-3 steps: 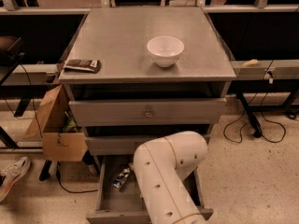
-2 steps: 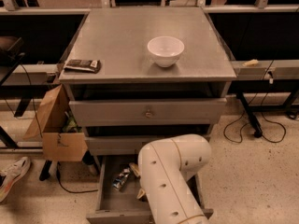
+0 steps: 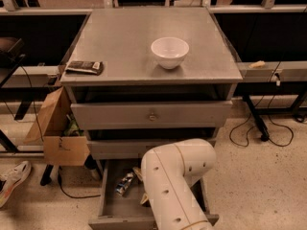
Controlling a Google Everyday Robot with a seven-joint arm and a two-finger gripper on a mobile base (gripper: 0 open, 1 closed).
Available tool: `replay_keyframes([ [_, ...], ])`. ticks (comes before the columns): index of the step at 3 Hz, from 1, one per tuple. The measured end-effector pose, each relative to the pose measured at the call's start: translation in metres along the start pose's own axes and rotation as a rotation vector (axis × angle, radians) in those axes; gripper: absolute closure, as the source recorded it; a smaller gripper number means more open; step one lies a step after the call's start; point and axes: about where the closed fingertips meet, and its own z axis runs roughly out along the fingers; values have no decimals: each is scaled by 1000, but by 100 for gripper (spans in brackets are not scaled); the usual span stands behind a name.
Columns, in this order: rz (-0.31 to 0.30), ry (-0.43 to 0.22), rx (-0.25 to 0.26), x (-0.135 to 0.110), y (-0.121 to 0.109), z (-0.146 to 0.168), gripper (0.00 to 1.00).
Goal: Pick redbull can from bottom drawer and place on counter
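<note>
Redbull can (image 3: 125, 183) lying diagonal in bottom drawer (image 3: 113, 206), gripper (image 3: 141, 186) spread beside it

A white bowl (image 3: 170, 52) stands at upper centre, a dark packet (image 3: 84, 67) lies to its left, a cardboard box (image 3: 56, 131) and a shoe (image 3: 12, 180) sit at lower left, black cables (image 3: 261, 128) trail at right, and the gripper (image 3: 141, 186) is at bottom centre.

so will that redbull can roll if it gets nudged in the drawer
Likely: the redbull can lies on its side in the bottom drawer, so it may roll. Its shiny metal probably slips. The gripper sits just beside it.
</note>
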Motion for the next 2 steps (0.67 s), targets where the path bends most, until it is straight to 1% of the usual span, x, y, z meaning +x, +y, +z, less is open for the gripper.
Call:
replay_keyframes([
  [1, 47, -58, -50, -10, -5, 5, 0],
  [2, 174, -89, -74, -21, -8, 7, 0],
])
